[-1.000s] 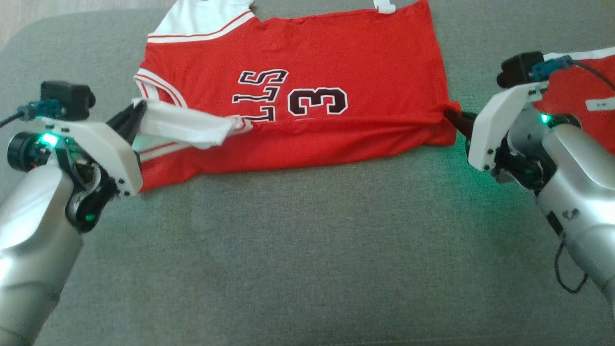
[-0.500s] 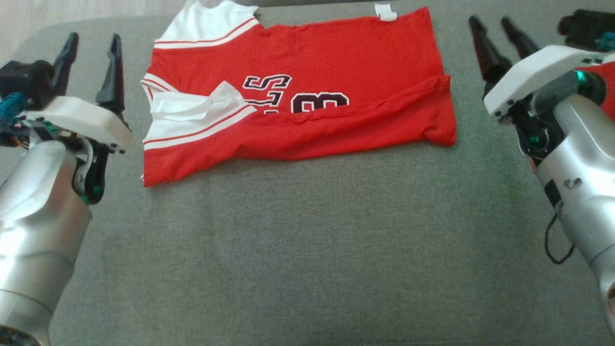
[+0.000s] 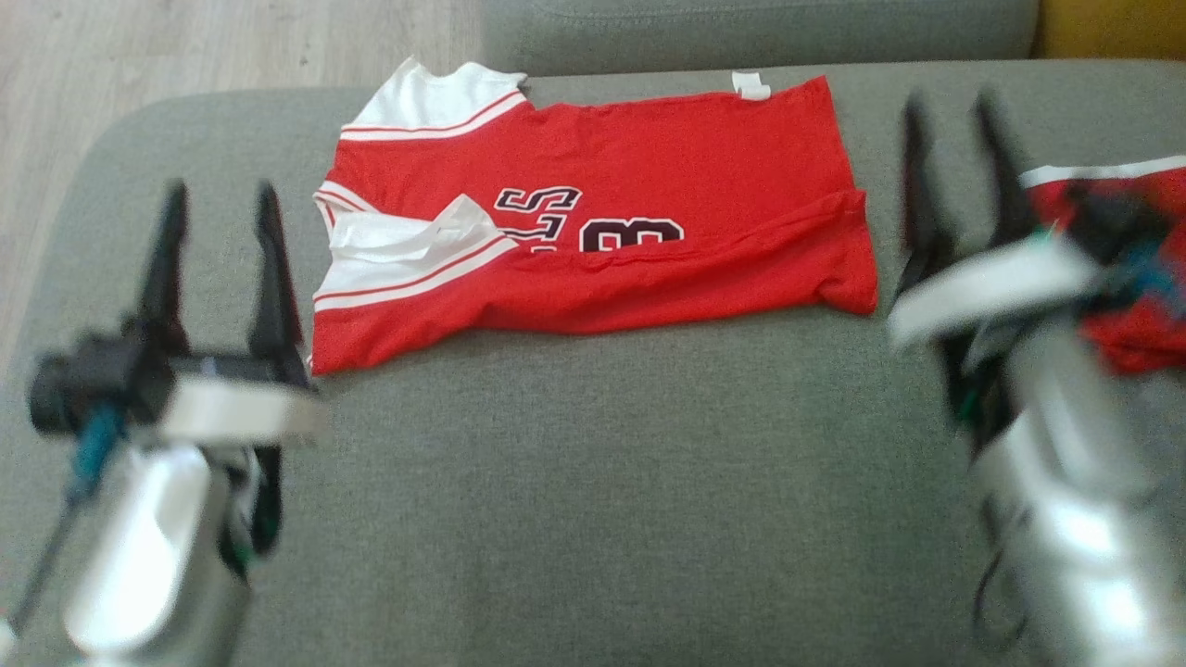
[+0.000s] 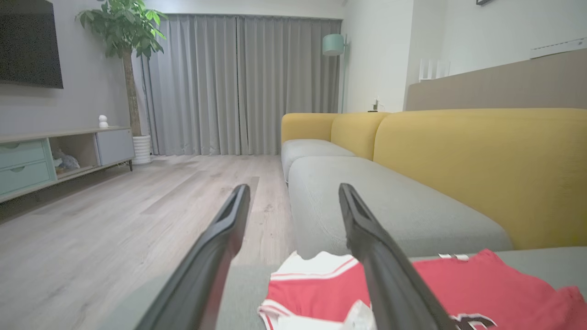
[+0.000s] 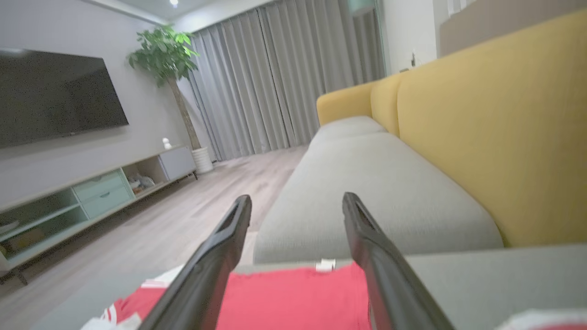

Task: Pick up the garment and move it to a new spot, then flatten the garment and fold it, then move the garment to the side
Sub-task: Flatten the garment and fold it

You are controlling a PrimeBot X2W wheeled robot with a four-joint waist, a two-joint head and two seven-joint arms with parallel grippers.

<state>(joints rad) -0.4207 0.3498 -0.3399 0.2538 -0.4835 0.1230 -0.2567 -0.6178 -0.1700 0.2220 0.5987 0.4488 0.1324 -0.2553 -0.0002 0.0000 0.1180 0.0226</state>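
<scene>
Left arm (image 3: 148, 547): silver forearm rising from below the jersey's (image 3: 649, 148) white-trimmed end, with a white wrist bracket and a black camera block on its outer side. Left jaws released, spread wide, nothing between them. The two long dark fingers (image 3: 269, 269) point up alongside that end of the jersey, near the cloth but apart from it. In the left wrist view the fingers (image 4: 215, 256) taper to thin tips, and the jersey (image 4: 481, 284) sits low and to their right.

Right arm (image 3: 1066, 482): blurred, forearm off the jersey's hem end. Right jaws released as well, gaping and empty. Fingers (image 3: 917, 185) upright just past the hem, not touching it. In the right wrist view the jersey (image 5: 293, 298) lies below and between the fingers (image 5: 211, 270).

Jersey: flat on a grey cushion (image 3: 593, 482). Its near long edge is folded up over the front, hiding the lower part of the dark, white-outlined lettering and number. Red body, soft and matte. White shoulder panels with thin red stripes. Small white tag (image 3: 750, 86) on the far edge. Fold line slightly wavy.

Cushion: coarse grey weave, rounded corners. A second red garment (image 3: 1144, 338) with a white band lies beyond the jersey's hem end, partly behind the right arm. Past the jersey's far side: pale wood-plank floor (image 3: 185, 56) and a smooth yellow sofa back (image 4: 458, 160).
</scene>
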